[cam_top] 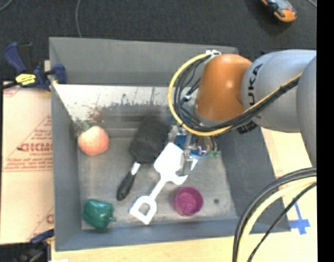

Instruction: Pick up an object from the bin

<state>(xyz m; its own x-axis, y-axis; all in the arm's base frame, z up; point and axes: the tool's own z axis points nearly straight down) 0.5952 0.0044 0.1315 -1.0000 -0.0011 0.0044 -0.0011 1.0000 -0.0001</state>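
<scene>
Your pincer (191, 156) sits at the blade end of the white toy shovel (166, 165), mid-bin; you cannot tell how wide it stands or whether it has hold. That flat blade could slip out and swing into the black brush (148, 138) alongside it or the magenta cup (188, 201) near its handle. Open floor lies toward the bin's right wall (240, 190).

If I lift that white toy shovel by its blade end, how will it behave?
The white toy shovel looks like thin moulded plastic, so it is probably light and stiff. It is long, and the gripper is at its blade end, so the looped handle would likely droop or swing. Its smooth surface may slip, and it could nudge the magenta cup nearby.
</scene>
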